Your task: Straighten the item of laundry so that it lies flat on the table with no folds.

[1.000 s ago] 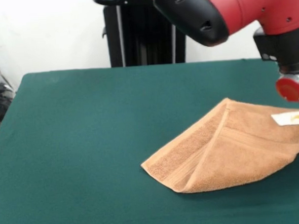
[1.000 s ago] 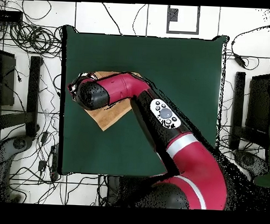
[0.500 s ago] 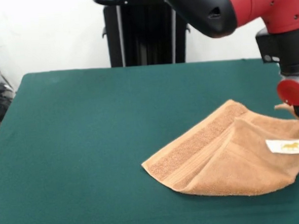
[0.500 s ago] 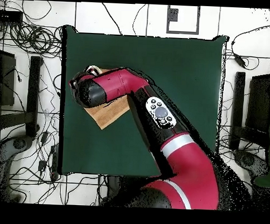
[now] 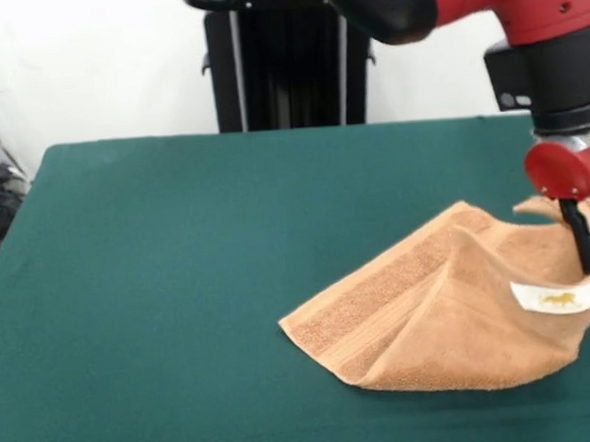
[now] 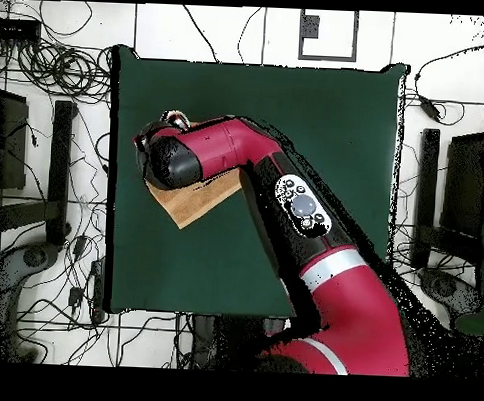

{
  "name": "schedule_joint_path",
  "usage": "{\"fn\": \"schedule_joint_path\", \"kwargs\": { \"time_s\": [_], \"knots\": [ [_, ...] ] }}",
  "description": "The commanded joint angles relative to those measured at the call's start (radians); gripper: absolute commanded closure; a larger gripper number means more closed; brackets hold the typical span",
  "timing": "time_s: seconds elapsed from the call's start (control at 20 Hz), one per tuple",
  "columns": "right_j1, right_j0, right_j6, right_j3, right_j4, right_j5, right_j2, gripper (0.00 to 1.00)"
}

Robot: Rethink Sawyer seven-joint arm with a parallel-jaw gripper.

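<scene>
Your towel (image 5: 451, 307) sits at the right side of the table (image 5: 179, 288) in the front view, orange-tan terry, clearly not flat. Its right edge is pulled up off the felt and curls around one black finger (image 5: 580, 239) that comes down from the red disc on the wrist. That finger sits inside the raised pocket of cloth, touching or just beside the lifted rim; you only see the one finger, so whether the gripper (image 5: 583, 248) is clamping the cloth or just standing in it, you cannot tell. The white label (image 5: 562, 296) with a small gold mark hangs on the outside of the raised rim, just below the fingertip.

From the lifted edge the cloth slopes down leftward to a point resting on the felt. A ridge runs from the high corner near the top down toward the low front edge, splitting the towel into two faces. A woven band shows along the left face. The bottom edge is doubled over, layers visible at the near left corner.

In the overhead view the arm (image 6: 286, 200) covers most of the towel (image 6: 191, 201); only a tan wedge pokes out below the black wrist housing, near the table's left edge (image 6: 112, 183). Gripper hidden there. Black pedestal (image 5: 275, 62) stands behind the table's far side.
</scene>
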Motion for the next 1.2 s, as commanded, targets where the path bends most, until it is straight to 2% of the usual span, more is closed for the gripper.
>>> {"fn": "schedule_joint_path", "kwargs": {
  "time_s": [0.05, 0.2, 0.4, 0.65, 0.8, 1.2],
  "knots": [
    [-0.025, -0.037, -0.093, 0.043, 0.007, 0.146, -0.003, 0.00],
    [-0.042, -0.055, -0.125, 0.049, 0.011, 0.183, 0.009, 0.00],
    [-0.035, -0.044, -0.094, 0.029, 0.020, 0.191, 0.019, 0.00],
    [-0.009, 0.069, -0.039, -0.054, -0.042, 0.247, -0.067, 0.00],
    [-0.013, 0.108, -0.035, -0.071, -0.060, 0.298, -0.109, 0.00],
    [-0.017, 0.110, -0.020, -0.056, -0.038, 0.297, -0.147, 0.00]
  ]
}}
